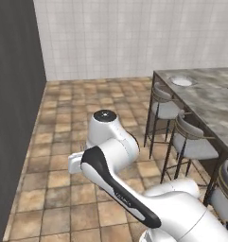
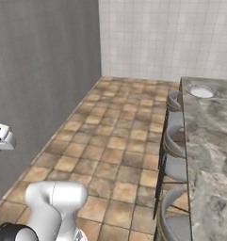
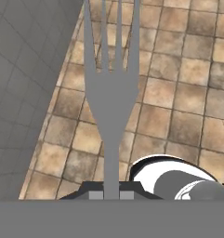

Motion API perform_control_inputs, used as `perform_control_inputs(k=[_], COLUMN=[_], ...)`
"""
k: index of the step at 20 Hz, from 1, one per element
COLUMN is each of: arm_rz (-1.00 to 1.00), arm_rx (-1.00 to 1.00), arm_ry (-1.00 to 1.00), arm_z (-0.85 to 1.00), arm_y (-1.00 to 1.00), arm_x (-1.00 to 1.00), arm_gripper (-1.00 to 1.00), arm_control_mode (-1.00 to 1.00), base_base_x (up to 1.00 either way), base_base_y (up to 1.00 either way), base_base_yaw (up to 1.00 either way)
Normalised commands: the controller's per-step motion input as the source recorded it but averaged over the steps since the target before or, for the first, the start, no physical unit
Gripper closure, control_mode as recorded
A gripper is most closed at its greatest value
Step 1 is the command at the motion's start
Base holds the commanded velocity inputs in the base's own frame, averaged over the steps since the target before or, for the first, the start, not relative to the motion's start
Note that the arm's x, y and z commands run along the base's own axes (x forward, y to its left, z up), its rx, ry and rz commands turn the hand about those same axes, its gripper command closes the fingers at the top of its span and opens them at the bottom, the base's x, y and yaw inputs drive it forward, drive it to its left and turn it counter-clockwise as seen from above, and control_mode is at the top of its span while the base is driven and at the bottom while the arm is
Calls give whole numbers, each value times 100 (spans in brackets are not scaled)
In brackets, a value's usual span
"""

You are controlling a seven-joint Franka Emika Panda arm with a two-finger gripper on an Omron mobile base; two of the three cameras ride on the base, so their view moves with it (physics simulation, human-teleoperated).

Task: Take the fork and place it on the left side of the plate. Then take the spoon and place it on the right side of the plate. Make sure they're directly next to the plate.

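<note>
In the hand view, my gripper (image 3: 111, 195) is shut on the handle of the all-grey fork (image 3: 111, 93). The fork's tines point away from the hand, over the brown tiled floor. The plate (image 1: 182, 81) lies on the marble counter at the far end; in the right base view the plate (image 2: 201, 91) sits near the counter's far left corner. Gripper and fork are well away from the counter, out over the floor near the dark grey wall. The spoon is out of view.
The marble counter (image 1: 214, 104) runs along the right, with several grey stools (image 1: 193, 142) tucked against its near side. A dark grey wall (image 2: 35, 70) closes the left. Open tiled floor (image 1: 63, 118) lies between them.
</note>
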Motion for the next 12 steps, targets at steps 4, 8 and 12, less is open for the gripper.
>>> perform_control_inputs(k=[4,8,12], arm_rz=[0,0,0], arm_rx=[0,0,0], arm_ry=[0,0,0], arm_z=[0,0,0], arm_y=[0,0,0], arm_x=[0,0,0], arm_gripper=[100,100,100], arm_control_mode=[100,100,100], base_base_x=[87,84,81], base_base_y=[2,3,4], base_base_yaw=[-13,-16,-20])
